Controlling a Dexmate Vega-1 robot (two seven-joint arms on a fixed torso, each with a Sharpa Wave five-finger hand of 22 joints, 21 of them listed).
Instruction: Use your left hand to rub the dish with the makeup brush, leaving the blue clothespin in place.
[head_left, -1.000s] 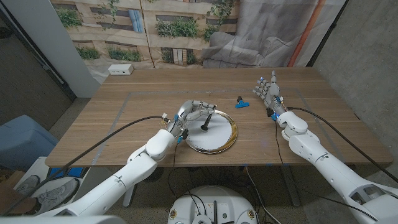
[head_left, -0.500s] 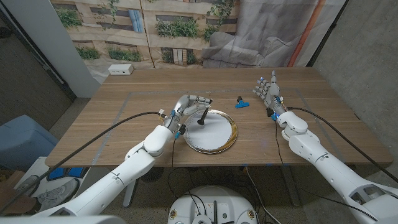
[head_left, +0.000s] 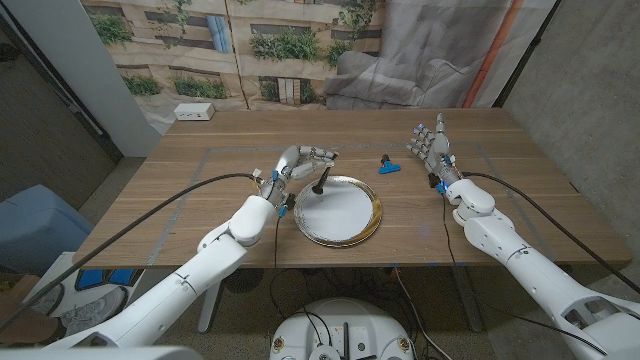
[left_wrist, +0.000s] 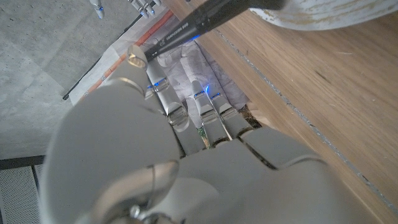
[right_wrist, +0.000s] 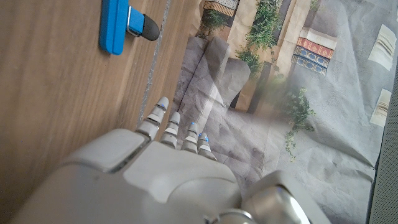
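Note:
A round white dish with a gold rim lies on the wooden table near its front middle. My left hand holds the black makeup brush over the dish's far left rim, bristle end down, clear of the dish. In the left wrist view the brush's dark handle runs past my left hand toward the dish. The blue clothespin lies beyond the dish to its right, also seen as a blue clothespin on the wood. My right hand stands upright with fingers spread, holding nothing.
A small white box sits at the table's far left edge. Cables trail from both arms across the tabletop. A printed backdrop hangs behind the table.
My left hand has carried the brush from the dish's middle back and left to its far left rim. The right hand and the clothespin have not moved.

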